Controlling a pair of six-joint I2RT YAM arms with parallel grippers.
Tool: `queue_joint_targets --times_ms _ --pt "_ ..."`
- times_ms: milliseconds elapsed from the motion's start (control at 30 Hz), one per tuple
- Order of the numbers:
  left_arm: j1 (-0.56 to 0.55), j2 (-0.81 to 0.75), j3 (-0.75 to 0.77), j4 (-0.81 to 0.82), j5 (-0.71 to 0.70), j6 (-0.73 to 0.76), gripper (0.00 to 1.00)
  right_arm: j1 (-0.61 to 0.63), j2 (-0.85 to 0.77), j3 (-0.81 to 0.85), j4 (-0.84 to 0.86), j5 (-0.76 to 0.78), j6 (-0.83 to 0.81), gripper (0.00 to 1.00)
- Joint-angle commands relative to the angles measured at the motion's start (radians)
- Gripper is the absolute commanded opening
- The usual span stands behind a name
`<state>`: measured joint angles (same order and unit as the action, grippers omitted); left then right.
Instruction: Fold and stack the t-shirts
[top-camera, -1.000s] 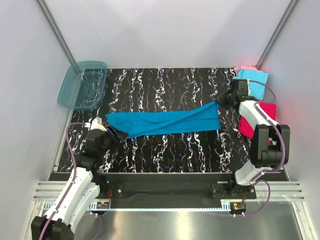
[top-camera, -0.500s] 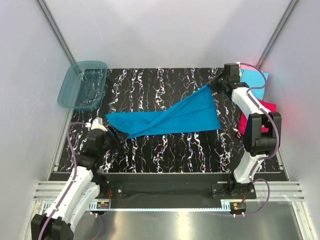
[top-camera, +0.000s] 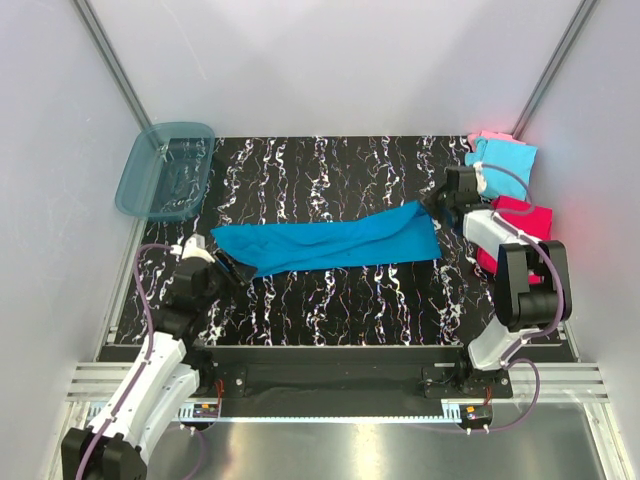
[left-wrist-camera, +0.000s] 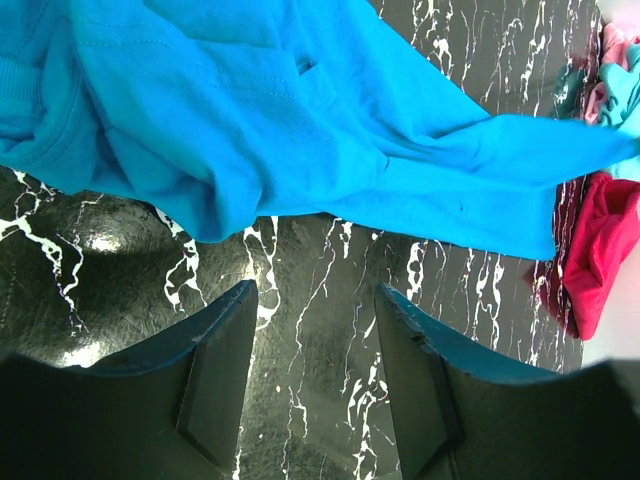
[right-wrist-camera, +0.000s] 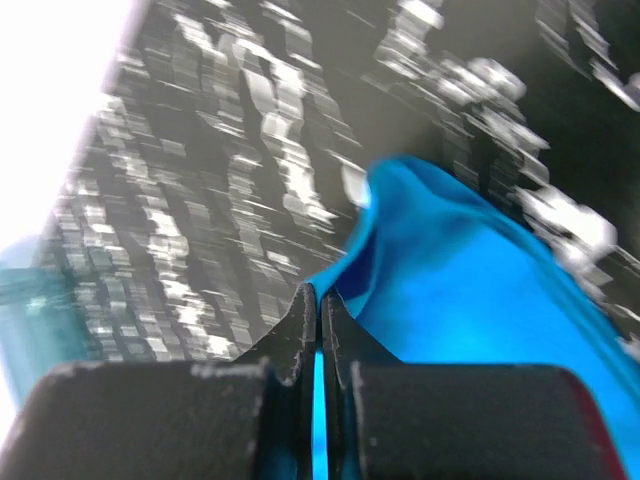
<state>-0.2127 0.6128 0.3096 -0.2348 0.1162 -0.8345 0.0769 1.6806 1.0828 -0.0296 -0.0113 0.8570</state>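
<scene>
Tension looks like our aim: nearest, our left hand (left-wrist-camera: 315, 300) hangs spread just beside the teal-blue t-shirt (top-camera: 330, 243) lying long across the surface (top-camera: 340, 300), while farther off our right hand (top-camera: 440, 205), pressed together, pinches its right corner to pull it flat.

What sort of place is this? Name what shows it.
Likely a robot test cell in a lab: white panel walls enclose a black marbled table, two robot arms are bolted to a metal rail at its near edge, and a teal-blue t-shirt lies laid out.
</scene>
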Motion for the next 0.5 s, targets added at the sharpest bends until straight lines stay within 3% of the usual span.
queue_joint_targets --times_ms 0,200,467 --pt "-0.005 -0.019 0.057 0.028 -0.026 0.023 0.54 0.004 -0.071 -0.125 0.115 0.086 0.028 0.00" --pt "-0.005 -0.028 0.065 0.019 -0.024 0.020 0.54 0.001 -0.176 -0.247 0.122 0.151 0.054 0.00" --pt "-0.007 -0.061 0.069 -0.001 -0.020 0.014 0.54 -0.019 -0.280 -0.245 0.037 0.191 0.043 0.00"
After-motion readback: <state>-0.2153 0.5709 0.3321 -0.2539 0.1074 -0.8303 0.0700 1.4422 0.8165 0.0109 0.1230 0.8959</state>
